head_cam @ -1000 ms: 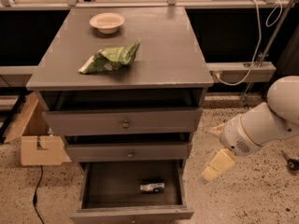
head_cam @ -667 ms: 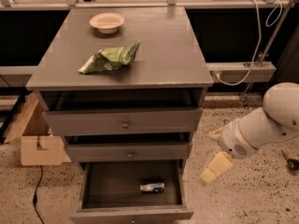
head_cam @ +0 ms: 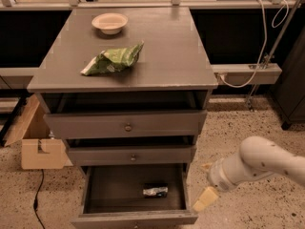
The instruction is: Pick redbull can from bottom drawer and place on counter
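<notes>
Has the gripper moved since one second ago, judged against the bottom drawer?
Yes. The gripper has come down and slightly left. It now hangs beside the right front corner of the open bottom drawer, outside it.

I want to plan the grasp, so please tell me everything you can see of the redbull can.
The redbull can is small, slim, shiny metal, silver with dark patches. It lies on its side on the dark floor of the open bottom drawer, right of centre, touching nothing else. The gripper hangs outside, to its right, jaws open.
</notes>
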### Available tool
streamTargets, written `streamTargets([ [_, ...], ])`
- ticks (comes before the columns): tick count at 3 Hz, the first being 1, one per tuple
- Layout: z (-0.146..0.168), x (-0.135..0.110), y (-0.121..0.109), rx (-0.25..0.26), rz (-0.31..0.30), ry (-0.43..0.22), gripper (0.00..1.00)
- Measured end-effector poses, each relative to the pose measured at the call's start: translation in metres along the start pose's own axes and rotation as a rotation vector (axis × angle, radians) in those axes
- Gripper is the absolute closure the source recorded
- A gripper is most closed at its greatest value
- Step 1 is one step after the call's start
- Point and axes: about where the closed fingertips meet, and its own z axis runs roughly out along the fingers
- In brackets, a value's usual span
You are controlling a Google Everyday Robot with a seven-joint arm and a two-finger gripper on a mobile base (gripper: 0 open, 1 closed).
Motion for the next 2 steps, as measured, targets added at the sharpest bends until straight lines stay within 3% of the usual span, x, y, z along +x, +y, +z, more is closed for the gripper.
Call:
streamTargets([
  [1, 0.059, 0.021, -0.019, 0.025, -0.013, -0.028, 0.00],
  [2, 0.125, 0.019, -0.042, 0.001, -0.026, -0.123, 0.00],
])
